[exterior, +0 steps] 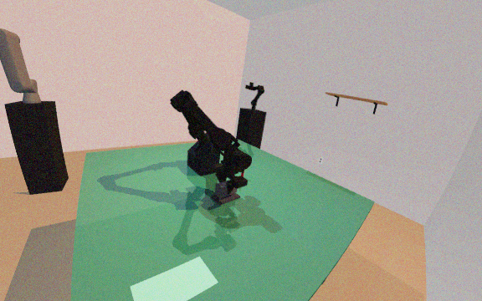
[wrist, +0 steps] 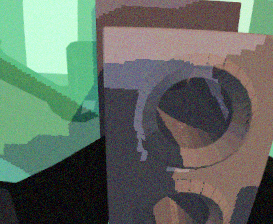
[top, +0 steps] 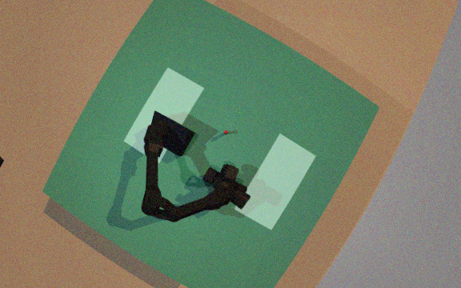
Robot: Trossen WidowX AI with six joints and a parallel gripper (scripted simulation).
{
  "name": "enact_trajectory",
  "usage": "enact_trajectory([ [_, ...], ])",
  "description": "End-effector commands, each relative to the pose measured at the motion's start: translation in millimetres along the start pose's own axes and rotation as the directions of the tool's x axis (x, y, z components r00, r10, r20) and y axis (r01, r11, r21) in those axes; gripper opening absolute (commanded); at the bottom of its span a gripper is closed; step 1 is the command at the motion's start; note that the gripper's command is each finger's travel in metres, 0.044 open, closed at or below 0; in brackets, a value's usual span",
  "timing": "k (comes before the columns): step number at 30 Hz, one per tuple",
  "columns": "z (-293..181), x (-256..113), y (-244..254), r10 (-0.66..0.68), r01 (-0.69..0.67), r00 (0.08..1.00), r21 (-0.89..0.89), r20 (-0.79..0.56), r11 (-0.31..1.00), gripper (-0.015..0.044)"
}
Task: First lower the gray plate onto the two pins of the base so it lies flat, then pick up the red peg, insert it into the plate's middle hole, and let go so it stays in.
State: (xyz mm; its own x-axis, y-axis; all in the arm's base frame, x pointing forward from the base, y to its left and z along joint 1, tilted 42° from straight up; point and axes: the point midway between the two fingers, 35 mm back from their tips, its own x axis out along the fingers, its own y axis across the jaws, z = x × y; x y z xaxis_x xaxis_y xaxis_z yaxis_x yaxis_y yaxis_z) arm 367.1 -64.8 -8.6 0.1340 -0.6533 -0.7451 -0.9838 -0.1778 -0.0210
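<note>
My gripper (top: 224,182) (exterior: 228,183) (wrist: 168,141) is shut on the gray plate (exterior: 223,189) (wrist: 122,150). The plate's face with its round holes fills much of the wrist view. The base (exterior: 232,198) (wrist: 169,15) lies on the green mat under the plate; in the wrist view its edge shows beyond the plate's far edge and left side. The plate is low over the base in the exterior view; the gap cannot be told. The base's pins are hidden. The red peg (top: 226,132) (exterior: 243,175) stands apart, behind the gripper in the exterior view, and is out of the wrist view.
The green mat (top: 294,88) (exterior: 111,251) carries two pale rectangles (top: 278,180) (top: 186,88). The arm's dark base block (top: 180,138) (exterior: 201,159) stands beyond the gripper in the exterior view. Other arms on black pedestals (exterior: 38,146) (exterior: 251,125) stand farther off.
</note>
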Motion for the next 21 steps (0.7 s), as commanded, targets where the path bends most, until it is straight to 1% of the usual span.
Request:
enact_trajectory([
  [1, 0.7, 6.8, 0.7, 0.002, -0.002, 1.0, -0.006, 0.0, 1.0, 0.0],
  [6, 0.6, 13.8, 0.9, 0.002, -0.002, 1.0, -0.006, -0.001, 1.0, 0.0],
  [13, -0.2, 9.8, 0.4, 0.001, -0.001, 1.0, -0.001, -0.002, 1.0, 0.0],
  [21, -0.2, 9.8, 0.4, 0.001, -0.001, 1.0, -0.001, -0.002, 1.0, 0.021],
])
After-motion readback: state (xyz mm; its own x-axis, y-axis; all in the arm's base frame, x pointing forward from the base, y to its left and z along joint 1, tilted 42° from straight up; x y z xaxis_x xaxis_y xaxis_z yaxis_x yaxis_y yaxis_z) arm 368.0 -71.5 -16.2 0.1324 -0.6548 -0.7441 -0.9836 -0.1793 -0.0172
